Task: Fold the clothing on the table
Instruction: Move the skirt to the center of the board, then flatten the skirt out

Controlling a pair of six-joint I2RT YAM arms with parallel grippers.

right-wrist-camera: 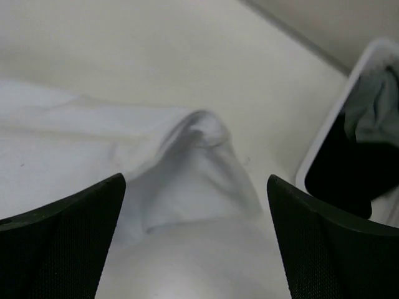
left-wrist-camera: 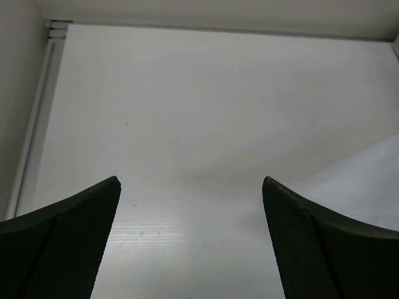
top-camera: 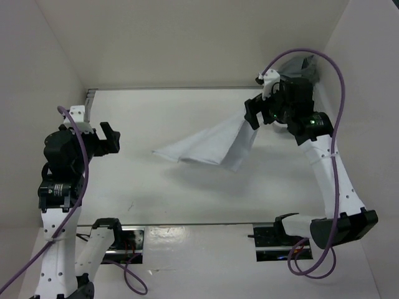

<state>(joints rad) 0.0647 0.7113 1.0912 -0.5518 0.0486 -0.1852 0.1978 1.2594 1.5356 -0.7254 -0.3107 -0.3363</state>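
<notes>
The white clothing [top-camera: 209,146] is falling through the air over the table [top-camera: 156,193], right of the middle, its right end reaching up toward my right gripper [top-camera: 252,116]. In the right wrist view that gripper [right-wrist-camera: 196,179] is open, and the clothing [right-wrist-camera: 187,180] rises in a loose peak below and ahead of the fingers, untouched by either. My left gripper [top-camera: 111,138] hovers at the left, well apart from the clothing. The left wrist view shows it [left-wrist-camera: 191,180] open over the bare table [left-wrist-camera: 187,93], with only an edge of the clothing [left-wrist-camera: 368,180] at the far right.
A white basket [right-wrist-camera: 324,134] holding a grey garment [right-wrist-camera: 374,99] and a black garment [right-wrist-camera: 340,174] stands just right of the right gripper, by the back right corner [top-camera: 308,65]. White walls enclose the table. A metal rail [left-wrist-camera: 37,124] runs along its left edge.
</notes>
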